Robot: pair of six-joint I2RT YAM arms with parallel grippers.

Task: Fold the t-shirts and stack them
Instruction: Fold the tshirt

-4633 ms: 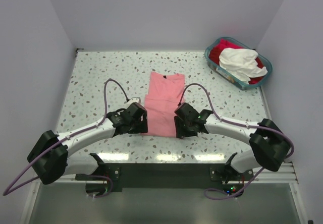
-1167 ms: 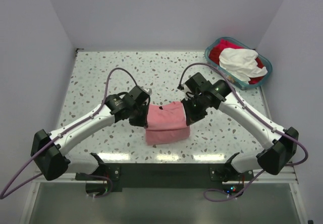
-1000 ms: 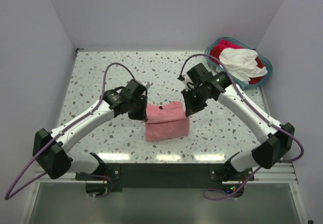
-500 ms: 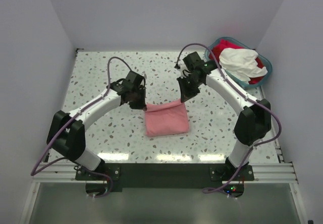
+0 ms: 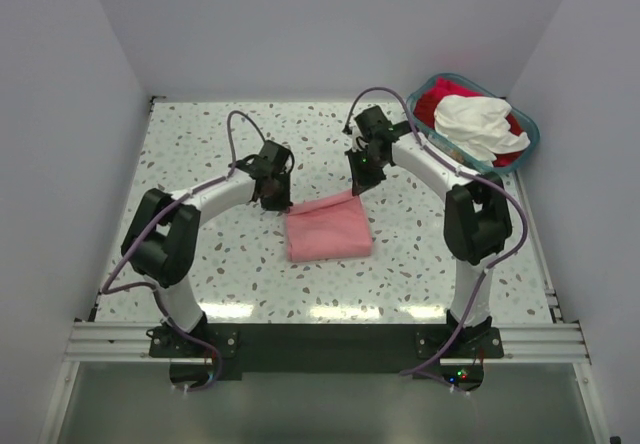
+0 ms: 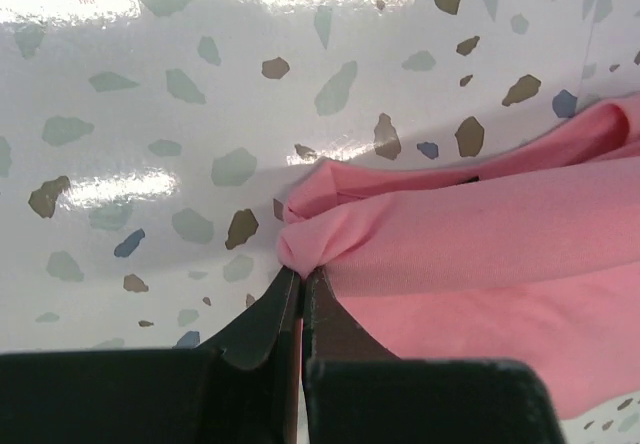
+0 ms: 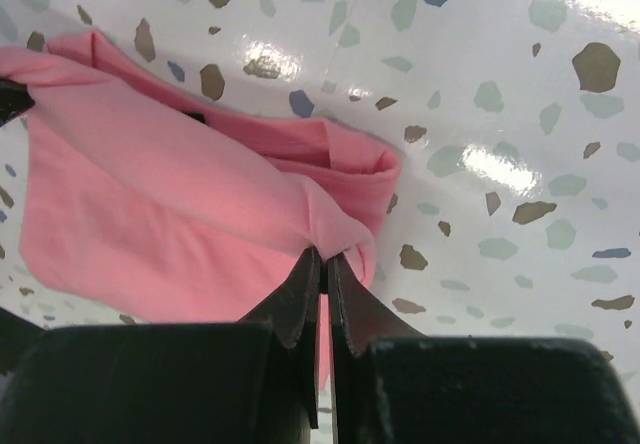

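The salmon-pink t-shirt lies at the middle of the speckled table in the overhead view, already doubled into a compact rectangle. Its upper edge slants up toward the right. The left gripper is at the rectangle's upper-left corner and the right gripper at its upper-right corner. In the left wrist view the left gripper is clamped on a bunched corner of pink cloth, with its jaws pressed together around the fabric. In the right wrist view the right gripper pinches the opposite corner the same way, and the layers gape open just above it. A small dark neck tag shows between the layers. The step in hand looks like the end of a fold, with the lifted edge being carried over to meet the collar end. From above it is hard to say whether the pinched corners rest on the table or hang slightly off it. The next move calls for lowering both corners evenly so the edges line up. The grippers must then let go and back away without dragging the top layer askew. A white tee and a red tee wait in the teal basket at the upper right of the frame, not yet folded.
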